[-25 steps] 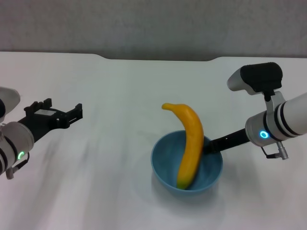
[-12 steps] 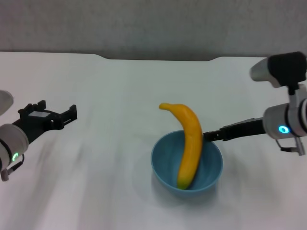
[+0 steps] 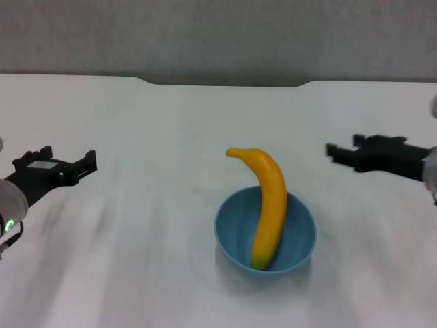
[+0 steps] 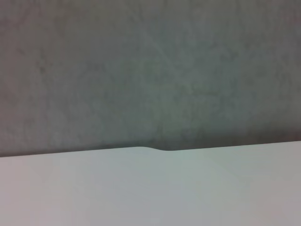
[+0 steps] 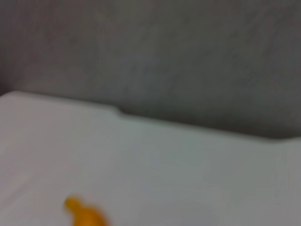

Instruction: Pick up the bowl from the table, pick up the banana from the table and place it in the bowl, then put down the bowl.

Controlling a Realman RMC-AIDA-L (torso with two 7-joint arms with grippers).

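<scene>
Wall (image 3: 218,34): grey, fills the top strip of the head view and most of both wrist views.

Table (image 3: 171,137): plain white, covers the rest of the head view; a shallow notch in its far edge shows at upper centre, and again at mid-height in the left wrist view (image 4: 155,149).

Bowl (image 3: 232,239): light blue and glossy, standing on the table at lower centre of the head view, a little right of the middle. No gripper touches it.

Banana (image 3: 272,205): yellow-orange, lying in the bowl with its lower end on the bowl's floor near the front wall. It leans over the far rim, and its curved tip sticks out above and to the upper left of the bowl. An orange end of it also shows at the lower left of the right wrist view (image 5: 82,214), blurred.

Right gripper (image 3: 345,152): black, at the right edge of the head view at mid-height, up and to the right of the bowl and well apart from it. Its two fingers stand spread with a clear gap between them, holding nothing.

Left gripper (image 3: 61,164): black, at the left edge of the head view at mid-height, well apart from the bowl. Its fingers are likewise parted and hold nothing.
</scene>
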